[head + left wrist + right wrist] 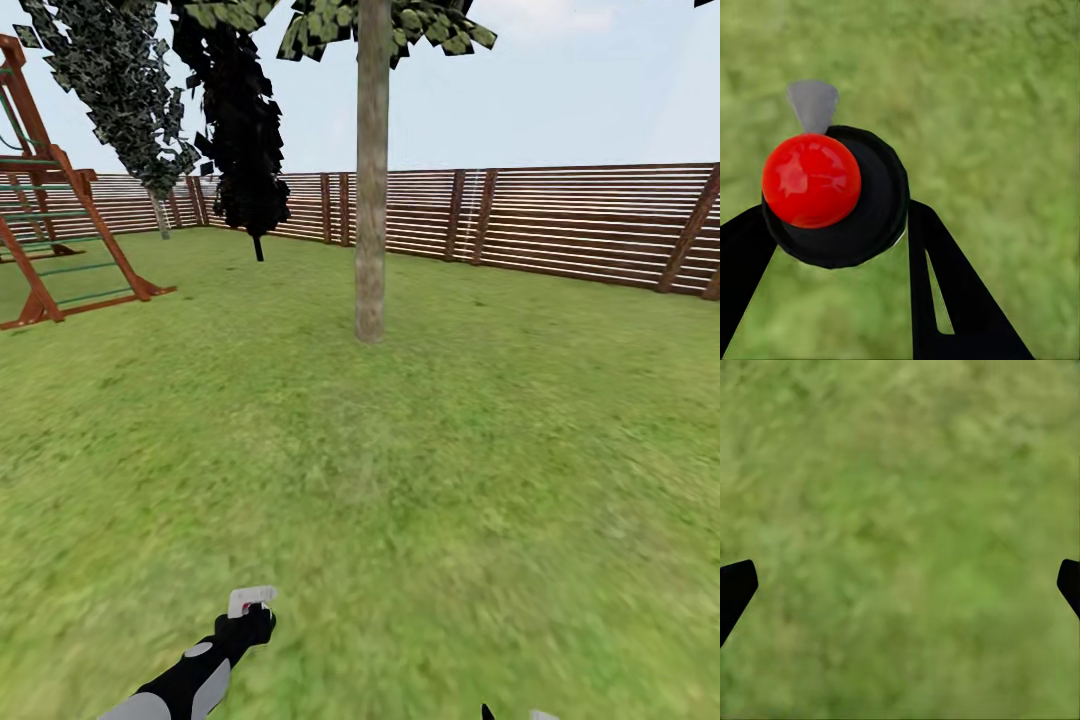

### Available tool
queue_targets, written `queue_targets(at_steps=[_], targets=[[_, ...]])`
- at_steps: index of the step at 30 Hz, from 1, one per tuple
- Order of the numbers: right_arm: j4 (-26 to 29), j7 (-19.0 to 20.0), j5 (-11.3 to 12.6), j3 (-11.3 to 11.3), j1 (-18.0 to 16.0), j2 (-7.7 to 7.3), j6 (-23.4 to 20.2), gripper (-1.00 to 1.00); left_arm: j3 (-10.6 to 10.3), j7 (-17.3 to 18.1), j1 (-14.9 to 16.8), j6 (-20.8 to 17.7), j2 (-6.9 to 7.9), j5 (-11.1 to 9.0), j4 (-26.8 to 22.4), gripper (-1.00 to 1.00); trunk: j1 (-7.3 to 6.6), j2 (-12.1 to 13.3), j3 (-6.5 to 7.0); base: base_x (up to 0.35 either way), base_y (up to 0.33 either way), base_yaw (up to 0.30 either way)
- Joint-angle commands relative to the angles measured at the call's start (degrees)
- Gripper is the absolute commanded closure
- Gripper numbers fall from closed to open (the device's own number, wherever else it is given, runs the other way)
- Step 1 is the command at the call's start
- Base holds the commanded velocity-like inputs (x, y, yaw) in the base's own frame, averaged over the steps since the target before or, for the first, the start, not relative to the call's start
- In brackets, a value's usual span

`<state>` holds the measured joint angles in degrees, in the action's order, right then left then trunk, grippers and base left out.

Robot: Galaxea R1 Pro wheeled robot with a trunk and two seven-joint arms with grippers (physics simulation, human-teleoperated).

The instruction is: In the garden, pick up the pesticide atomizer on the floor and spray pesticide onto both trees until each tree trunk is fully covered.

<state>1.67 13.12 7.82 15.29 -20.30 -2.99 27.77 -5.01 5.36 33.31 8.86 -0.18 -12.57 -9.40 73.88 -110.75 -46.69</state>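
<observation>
Stood on the grass (430,480) facing the tree (371,170), thick mottled grey-brown trunk (370,250) dead ahead and well apart from the arms, jagged green foliage right up at the frame's top. Behind the tree, brown slatted fence (560,215) running across; off to the tree's left, a black-leaved tree (240,120) with a thin dark stem, another paler leafy one (115,90) further left, and a reddish wooden climbing frame (60,230) beyond that. Left gripper (252,612) low down on the near side of the tree and a bit to its left, pinching the pesticide atomizer (250,600), seen from the head camera as a small whitish top with a red dot poking above the black wrist. From the left wrist camera, way clearer: round black atomizer body (866,202) with a shiny red knob (811,180) on it and a grey nozzle (813,103) sticking out past it, black fingers (945,292) snug on either side of the body, grass blurry underneath. No mist visible anywhere around the trunk. Right gripper (900,585) spread wide, just the two black fingertips (735,585) peeking in at opposite edges of the right wrist camera, nothing but grass between them. In the head view, just a sliver of the right arm (490,712) at the bottom edge, on the near side of the tree and slightly to its right.
</observation>
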Motion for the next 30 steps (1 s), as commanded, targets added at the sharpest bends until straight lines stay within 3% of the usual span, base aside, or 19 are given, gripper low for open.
queue_targets(at_steps=[1, 30], targets=[[0.0, 0.0, 0.0, 0.0, 0.0, 0.00, 0.0, -1.00, 0.0, 0.0, 0.0, 0.0, 0.00, 0.0, 0.0, 1.00, 0.00, 0.0, 0.00, 0.337, 0.000, 0.000], [0.0, 0.4, -0.2, -0.1, 0.3, 0.17, -0.1, -1.00, 0.0, 0.0, 0.0, 0.0, 0.61, -0.2, -0.3, 1.00, 0.00, 0.0, 0.00, 0.337, 0.000, 0.000]])
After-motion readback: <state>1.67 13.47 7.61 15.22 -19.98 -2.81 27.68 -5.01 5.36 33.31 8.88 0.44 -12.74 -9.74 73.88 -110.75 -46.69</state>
